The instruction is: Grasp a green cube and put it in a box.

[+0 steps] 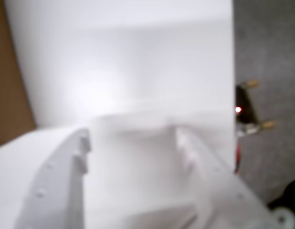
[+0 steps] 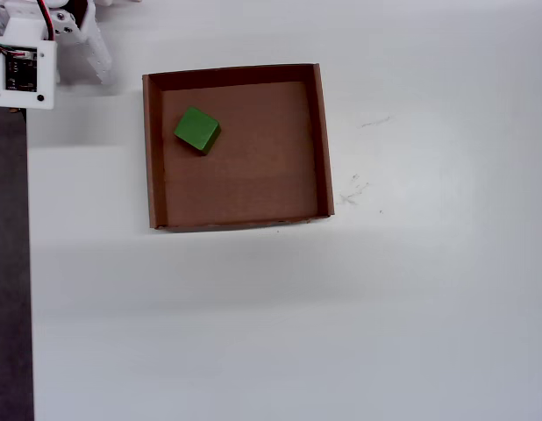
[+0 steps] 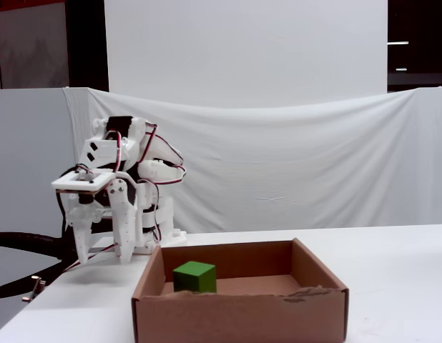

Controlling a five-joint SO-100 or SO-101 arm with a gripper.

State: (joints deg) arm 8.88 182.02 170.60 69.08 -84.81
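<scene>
So the small bright-green cube (image 2: 197, 130) is already sitting flat on the floor of the shallow brown cardboard box (image 2: 323, 140), up in the top-left part of it as the overhead view shows it, close to the left wall but not quite touching as far as I can see. In the fixed view the cube (image 3: 194, 276) is inside the box (image 3: 239, 314) at the left end, with nothing holding it. The white 3D-printed arm is folded up over by its base at the left edge of the white table (image 2: 341, 324), and its two-finger gripper (image 3: 99, 239) hangs pointing down, well apart from the box and off to its left. The fingers look a bit spread with a gap between them, and nothing is pinched; the wrist view agrees, just blurry white fingers (image 1: 80, 152) framing bare table, no green anywhere. My read: the placing step is done and the arm is at or near its rest pose, so the task looks finished. If there's a next move at all, it's just settling into the parked position without swinging toward the box wall. Nothing needs re-grasping, since the cube sits flat and well inside the walls. The small circuit board with the red LED (image 1: 246, 110) off the table's edge is out of the way.
</scene>
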